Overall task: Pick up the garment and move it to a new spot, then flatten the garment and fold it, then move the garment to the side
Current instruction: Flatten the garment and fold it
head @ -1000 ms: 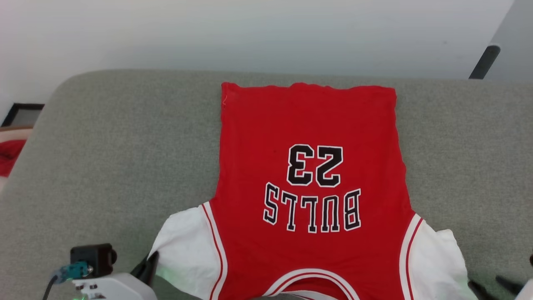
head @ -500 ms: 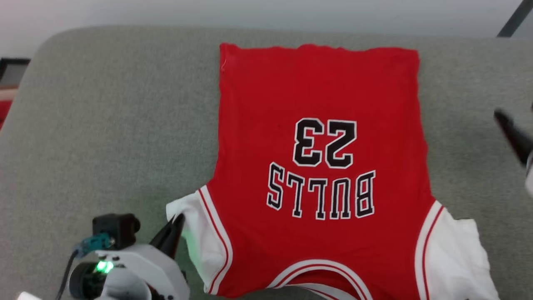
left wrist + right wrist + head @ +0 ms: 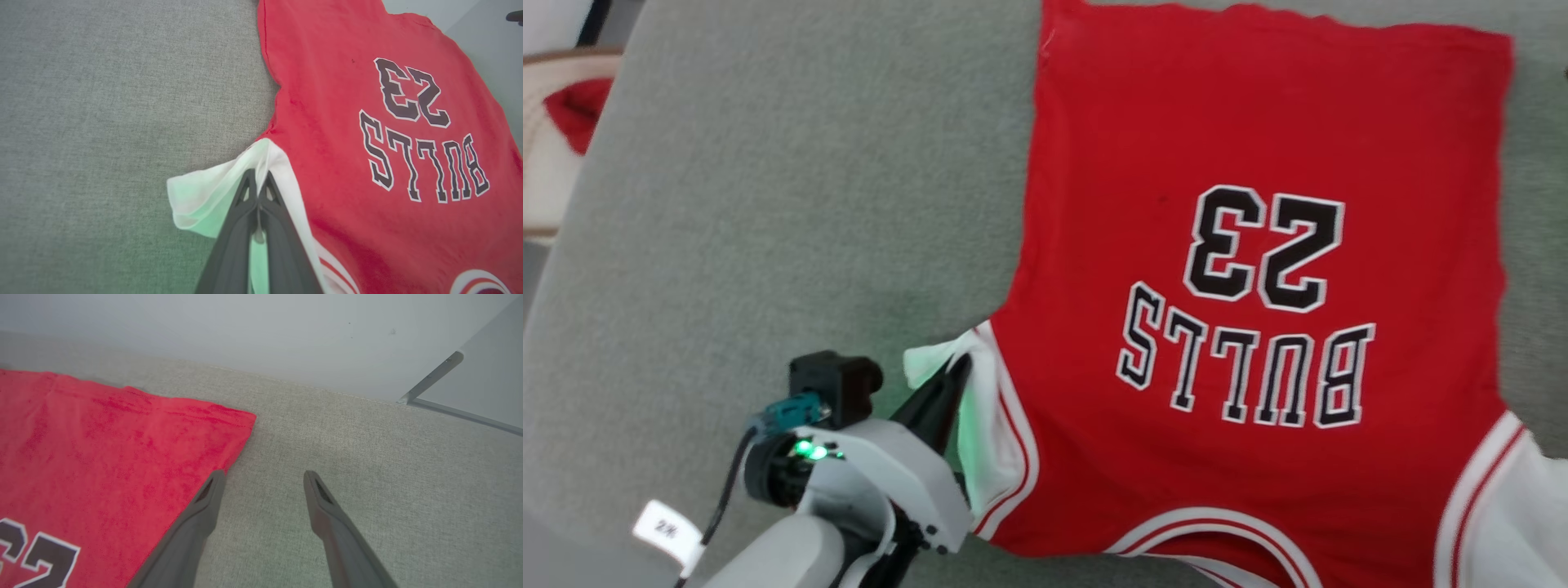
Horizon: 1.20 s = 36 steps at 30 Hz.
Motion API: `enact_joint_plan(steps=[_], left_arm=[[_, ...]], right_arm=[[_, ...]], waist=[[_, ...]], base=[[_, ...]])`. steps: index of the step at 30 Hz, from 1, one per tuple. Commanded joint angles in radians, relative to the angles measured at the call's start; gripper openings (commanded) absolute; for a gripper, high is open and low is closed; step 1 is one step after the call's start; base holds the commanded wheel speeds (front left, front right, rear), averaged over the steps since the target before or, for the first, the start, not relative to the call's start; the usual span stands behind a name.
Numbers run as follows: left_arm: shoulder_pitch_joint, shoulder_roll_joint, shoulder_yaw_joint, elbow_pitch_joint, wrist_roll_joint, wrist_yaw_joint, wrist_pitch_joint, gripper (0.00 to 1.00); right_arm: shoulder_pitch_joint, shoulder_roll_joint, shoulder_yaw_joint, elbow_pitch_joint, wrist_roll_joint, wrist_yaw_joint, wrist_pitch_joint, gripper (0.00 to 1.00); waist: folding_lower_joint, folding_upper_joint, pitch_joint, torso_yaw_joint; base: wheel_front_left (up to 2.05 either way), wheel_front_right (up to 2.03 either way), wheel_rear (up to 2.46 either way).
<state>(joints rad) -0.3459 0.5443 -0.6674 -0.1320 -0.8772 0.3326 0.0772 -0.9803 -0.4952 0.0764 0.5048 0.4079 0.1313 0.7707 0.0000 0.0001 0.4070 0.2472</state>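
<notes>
1. Two tools in play: left tool (image 3: pixel 956 371) has fingers pressed together, clamped on shirt's (image 3: pixel 1111 245) left sleeve (image 3: pixel 984 441). Right tool (image 3: pixel 264 473) has fingers spread wide, bare cushion (image 3: pixel 768 204) showing betw. them.
2. Shirt is red w/ white short sleeves. It lies flat & face up on the grey cushion, hem twd far edge, collar twd near edge. So "23" (image 3: pixel 1266 249) & "BULLS" read upside down in head view.
3. Left wrist view: thin fold of white sleeve cloth is pinched betw. the closed fingers, tips at the seam w/ the red body. Sleeve is bunched & puckered out beside the fingers, tinted green by tool's light (image 3: pixel 805 449).
4. Right wrist view: fingers point twd cushion's far edge, over bare cushion just beside shirt's right side, near its far right hem corner. One fingertip (image 3: pixel 214 482) overlaps shirt's edge in that view; touching or not, can't tell.
5. Hem runs near far edge, w/ a strip of bare cushion betw. them. Pale wall (image 3: pixel 204 326) stands beyond.
6. Wide bare cushion lies on shirt's left, out to left edge & rounded far left corner.
7. Off the cushion past far left corner: beige basket (image 3: pixel 543 163) w/ red cloth (image 3: pixel 576 114) in it, well apart from shirt.
8. Right sleeve (image 3: pixel 1519 523) lies spread twd near right, partly cut by frame.
</notes>
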Motion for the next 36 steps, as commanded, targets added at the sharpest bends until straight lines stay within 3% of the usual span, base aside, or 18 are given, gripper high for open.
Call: enact_joint_plan(steps=[1,11,16,17,18,21,27,36], left_arm=[[-0.028,-0.021,-0.01,0.013,0.007,-0.018,-0.005,0.0],[-0.086,-0.093,-0.05,0.094,0.003,-0.079,-0.02,0.0],[-0.099,-0.116,-0.061,0.13,-0.001,-0.101,-0.029,0.0],[-0.1,-0.119,-0.063,0.136,-0.003,-0.105,-0.031,0.0],[-0.1,-0.123,-0.065,0.141,-0.006,-0.106,-0.031,0.0],[-0.101,-0.132,-0.069,0.16,-0.012,-0.118,-0.032,0.0],[-0.102,-0.137,-0.064,0.189,-0.018,-0.121,-0.044,0.0],[-0.069,-0.096,-0.037,0.204,-0.026,-0.1,-0.055,0.0]], right_arm=[[-0.046,-0.011,0.008,0.063,-0.018,-0.001,0.021,1.0],[-0.183,-0.015,-0.029,0.31,-0.08,-0.001,0.028,1.0],[-0.194,0.013,-0.046,0.448,-0.123,0.0,0.089,1.0],[-0.193,0.015,-0.045,0.474,-0.138,0.0,0.104,0.38],[-0.192,0.017,-0.045,0.494,-0.147,0.0,0.115,0.0],[-0.194,0.024,-0.06,0.544,-0.167,0.0,0.142,0.0],[-0.243,0.033,-0.092,0.565,-0.201,-0.001,0.094,0.0],[-0.238,0.069,0.031,0.454,-0.092,0.0,0.078,0.0]], waist=[[0.0,-0.0001,0.075,0.081],[0.0,-0.0001,0.121,0.168],[0.0,-0.0001,0.126,0.188],[0.0,-0.0001,0.125,0.191],[0.0,-0.0001,0.124,0.194],[0.0,-0.0001,0.12,0.198],[0.0,-0.0001,0.103,0.182],[0.0,-0.0001,0.026,0.097]], base=[[0.0,0.0,0.0],[0.0,0.0,0.0],[0.0,0.0,0.0],[0.0,0.0,0.0],[0.0,0.0,0.0],[0.0,0.0,0.0],[0.0,0.0,0.0],[0.0,0.0,0.0]])
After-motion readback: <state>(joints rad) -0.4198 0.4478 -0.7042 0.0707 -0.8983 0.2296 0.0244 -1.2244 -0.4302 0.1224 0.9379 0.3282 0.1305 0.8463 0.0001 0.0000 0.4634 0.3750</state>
